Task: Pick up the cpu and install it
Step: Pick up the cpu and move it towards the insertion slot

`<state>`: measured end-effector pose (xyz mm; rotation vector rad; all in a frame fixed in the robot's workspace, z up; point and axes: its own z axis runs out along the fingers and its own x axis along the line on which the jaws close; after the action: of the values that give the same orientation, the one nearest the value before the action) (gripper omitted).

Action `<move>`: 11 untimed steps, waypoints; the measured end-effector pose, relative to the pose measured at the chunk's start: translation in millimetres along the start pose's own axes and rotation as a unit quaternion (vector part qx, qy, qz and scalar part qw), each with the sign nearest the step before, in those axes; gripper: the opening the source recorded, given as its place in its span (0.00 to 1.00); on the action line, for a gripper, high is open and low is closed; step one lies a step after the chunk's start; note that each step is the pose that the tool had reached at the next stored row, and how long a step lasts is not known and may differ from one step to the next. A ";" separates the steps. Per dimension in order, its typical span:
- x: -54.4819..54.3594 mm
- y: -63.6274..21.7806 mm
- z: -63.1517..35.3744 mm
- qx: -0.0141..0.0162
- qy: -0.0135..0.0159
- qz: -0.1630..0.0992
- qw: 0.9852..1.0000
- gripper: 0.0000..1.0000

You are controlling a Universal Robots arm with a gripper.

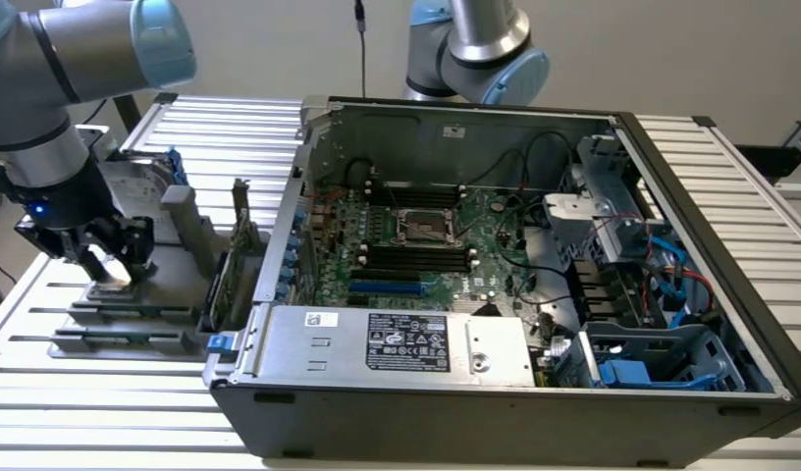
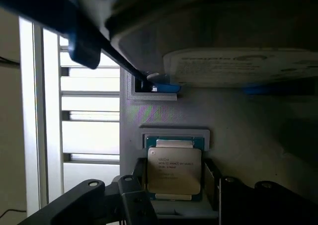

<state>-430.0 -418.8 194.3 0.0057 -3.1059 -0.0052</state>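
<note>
On grey holder (image 2: 174,133) sits silver, teal-rimmed cpu (image 2: 174,170).

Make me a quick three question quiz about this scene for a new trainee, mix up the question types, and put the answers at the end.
1. True or false: the cpu already sits in the motherboard inside the computer case.
2. Which is the gripper nearest to? A) the power supply B) the cpu C) the blue drive cage
3. Fill in: the gripper stands to the exterior view's ___ of the computer case.
Key: 1 false, the cpu lies in a grey holder outside the computer case; 2 B; 3 left.
</note>
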 end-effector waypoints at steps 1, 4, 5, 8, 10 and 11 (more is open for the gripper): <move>0.1 0.0 -3.3 0.000 0.000 0.000 1.000 0.55; 0.6 0.1 -15.3 0.000 0.000 0.000 1.000 0.55; 0.7 0.1 -20.0 0.000 0.000 0.000 1.000 0.55; 1.0 0.1 -33.5 0.000 0.000 0.000 1.000 0.55; 0.9 0.2 -42.7 0.000 0.000 0.000 1.000 0.55; 0.8 0.2 -47.2 0.000 0.000 0.000 1.000 0.55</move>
<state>-429.1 -418.8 241.4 0.0057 -3.1059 -0.0052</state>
